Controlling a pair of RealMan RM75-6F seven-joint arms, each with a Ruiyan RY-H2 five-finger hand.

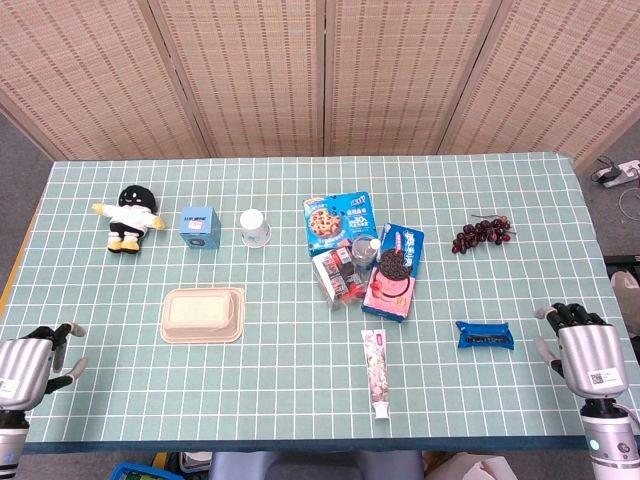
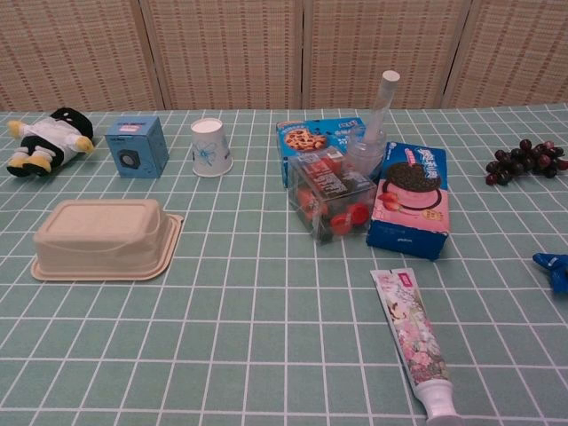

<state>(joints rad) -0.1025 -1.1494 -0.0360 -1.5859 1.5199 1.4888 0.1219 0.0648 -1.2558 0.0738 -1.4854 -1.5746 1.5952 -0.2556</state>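
A table (image 1: 300, 390) in a green checked cloth, with small goods spread across it.

Along the far side we see a plush doll (image 1: 130, 217) at the left, then a blue box (image 1: 200, 226), a paper cup (image 1: 255, 228), a blue cookie bag (image 1: 338, 220) and, far right, a bunch of dark grapes (image 1: 481, 233). At the centre lie a clear plastic box (image 2: 330, 197), a bottle (image 2: 369, 142) and an Oreo box (image 2: 410, 200), crowded together. Nearer us sit a beige lidded tray (image 1: 204, 313) at the left, a toothpaste tube (image 1: 377, 372) in the middle and a blue snack packet (image 1: 485, 335) at the right.
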